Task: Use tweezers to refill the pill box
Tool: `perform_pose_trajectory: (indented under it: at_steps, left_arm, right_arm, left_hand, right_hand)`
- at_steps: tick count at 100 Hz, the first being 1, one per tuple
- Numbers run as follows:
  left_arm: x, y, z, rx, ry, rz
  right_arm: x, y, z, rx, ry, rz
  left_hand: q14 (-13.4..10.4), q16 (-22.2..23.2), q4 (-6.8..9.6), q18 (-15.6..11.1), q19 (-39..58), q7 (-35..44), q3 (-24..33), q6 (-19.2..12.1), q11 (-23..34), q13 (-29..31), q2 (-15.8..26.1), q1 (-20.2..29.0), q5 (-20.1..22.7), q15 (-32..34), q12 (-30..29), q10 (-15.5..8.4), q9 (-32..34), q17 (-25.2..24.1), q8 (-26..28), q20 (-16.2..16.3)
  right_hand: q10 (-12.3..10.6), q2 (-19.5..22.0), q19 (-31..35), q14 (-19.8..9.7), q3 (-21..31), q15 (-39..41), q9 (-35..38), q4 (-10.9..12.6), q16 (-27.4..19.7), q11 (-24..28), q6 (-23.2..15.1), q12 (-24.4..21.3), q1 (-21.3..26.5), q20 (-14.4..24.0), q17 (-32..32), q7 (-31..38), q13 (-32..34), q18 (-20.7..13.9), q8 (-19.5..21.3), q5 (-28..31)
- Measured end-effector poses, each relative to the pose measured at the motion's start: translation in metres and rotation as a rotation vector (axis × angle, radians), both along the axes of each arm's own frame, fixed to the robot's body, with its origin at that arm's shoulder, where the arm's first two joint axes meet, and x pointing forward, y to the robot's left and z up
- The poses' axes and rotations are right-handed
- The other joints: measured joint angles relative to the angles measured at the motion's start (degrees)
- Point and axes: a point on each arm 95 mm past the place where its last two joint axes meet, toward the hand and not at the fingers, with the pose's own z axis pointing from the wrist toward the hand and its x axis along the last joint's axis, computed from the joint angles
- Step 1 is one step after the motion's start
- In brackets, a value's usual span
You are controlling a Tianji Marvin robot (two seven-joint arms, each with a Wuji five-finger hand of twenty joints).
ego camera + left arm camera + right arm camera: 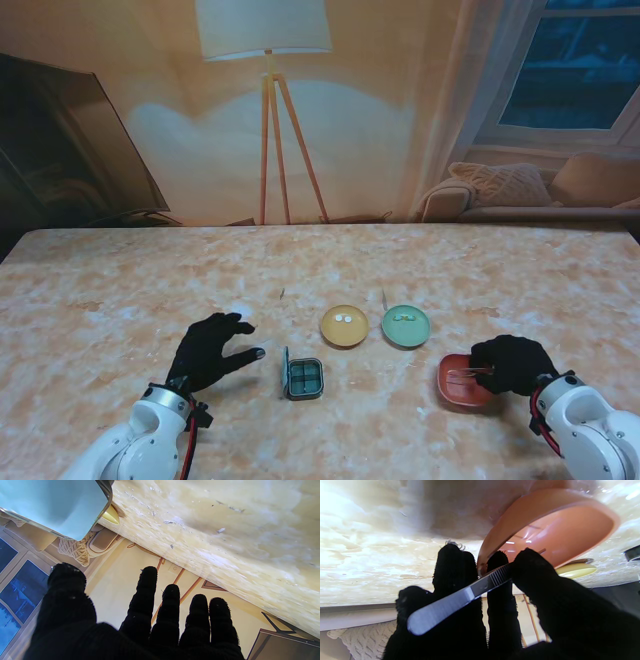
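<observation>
A small teal pill box (304, 378) lies open on the table, nearer to me than the yellow dish (344, 326) holding two white pills and the green dish (406, 325) holding two pale pills. My right hand (512, 364) rests over the red dish (462, 384) and is shut on steel tweezers (460, 598), pinched between thumb and fingers (532, 565); the tips point into the red dish (552, 530). My left hand (212, 348) is open, fingers (147, 590) spread, just left of the pill box (57, 505).
The marble-patterned table (120, 300) extends far to the back edge. A thin stick-like item (384, 298) lies beyond the green dish. A backdrop with lamp and sofa stands behind the table.
</observation>
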Motion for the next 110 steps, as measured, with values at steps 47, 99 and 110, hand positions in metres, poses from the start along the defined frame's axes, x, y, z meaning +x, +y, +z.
perform_pose_trajectory:
  at_steps: [47,99,110]
  left_arm:
    - [0.006,0.0,0.004,0.016,0.014,-0.001]
    - [0.013,0.006,0.008,0.038,0.026,0.01]
    - [0.014,0.007,0.011,0.039,0.031,0.013]
  right_arm:
    - [0.001,-0.008,0.007,0.022,-0.037,-0.059]
    - [0.034,0.011,0.025,0.039,-0.119,-0.041]
    - [0.048,0.02,0.025,0.023,-0.109,-0.014]
  left_hand:
    - [0.02,0.0,0.0,0.0,0.38,0.0,0.0,0.0,0.0,0.0,0.0,0.0,0.0,0.0,0.0,0.0,0.0,0.14,0.0,0.0]
    - [0.11,0.0,0.0,0.0,0.41,0.0,0.0,0.0,0.05,0.58,0.0,0.0,-0.03,0.74,0.01,0.2,1.02,0.16,0.0,0.0]
    - [0.11,0.01,0.0,0.0,0.42,0.0,0.0,0.02,0.09,0.58,0.0,0.0,-0.04,0.74,0.01,0.35,1.35,0.16,0.0,0.0]
  right_hand:
    - [-0.6,0.25,0.01,-0.01,-0.11,-1.45,0.02,0.0,-0.55,-0.13,-0.04,-0.02,0.0,0.01,-0.38,0.41,-0.05,-0.01,-0.01,0.0]
    - [-0.78,0.24,0.01,-0.07,-0.11,-1.45,2.61,-0.11,-0.57,-0.51,0.0,-0.33,0.0,0.06,0.8,1.05,1.44,-0.01,-0.01,0.03]
    - [-0.83,0.23,0.06,-0.08,-0.11,-1.38,3.0,-0.4,-0.57,-0.53,0.0,0.63,0.01,0.09,0.98,1.05,1.66,-0.01,-0.01,0.02]
